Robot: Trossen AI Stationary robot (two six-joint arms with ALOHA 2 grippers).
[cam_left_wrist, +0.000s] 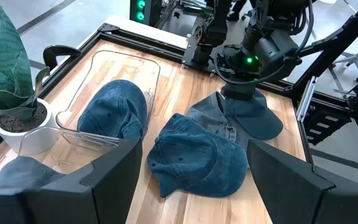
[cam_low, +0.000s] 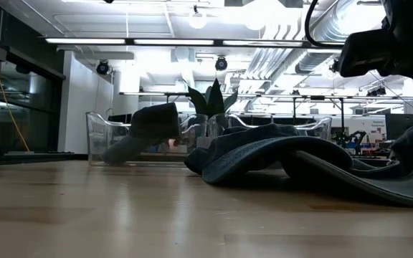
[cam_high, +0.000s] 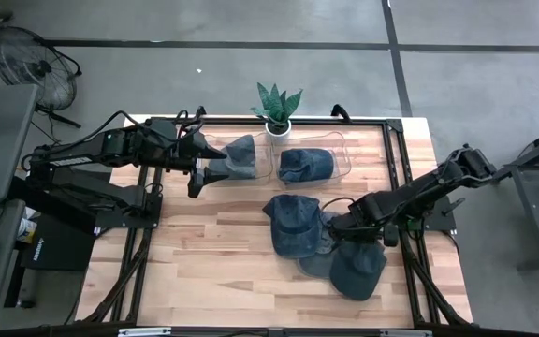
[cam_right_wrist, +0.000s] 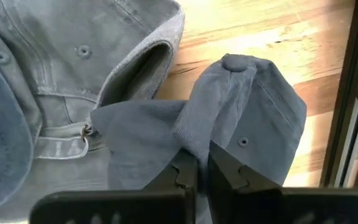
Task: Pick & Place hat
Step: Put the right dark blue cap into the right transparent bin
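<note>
Several denim hats are in view. One grey-blue hat (cam_high: 239,156) lies in the left clear bin (cam_high: 215,146), its brim reaching out over the bin's wall toward the table (cam_low: 124,149). A blue hat (cam_high: 305,165) sits in the right clear bin (cam_high: 342,157). On the table lie a blue hat (cam_high: 296,225), a grey hat (cam_high: 318,262) and a grey-blue hat (cam_high: 358,268). My left gripper (cam_high: 201,171) is open beside the first hat's brim. My right gripper (cam_high: 338,227) is shut on the grey-blue hat (cam_right_wrist: 253,106). My right gripper (cam_right_wrist: 202,158) pinches a raised fold of the crown cloth (cam_right_wrist: 194,134) of the grey-blue hat between its two fingers, coming slanting from above. The fold is gathered up at the fingers, and the rest of the hat lies on the table against the grey hat (cam_right_wrist: 73,56).
A potted plant (cam_high: 277,108) stands at the far edge between the two bins. The table's black frame (cam_high: 410,178) runs along its right side. Bare wood (cam_high: 213,262) lies near and left of the hat pile.
</note>
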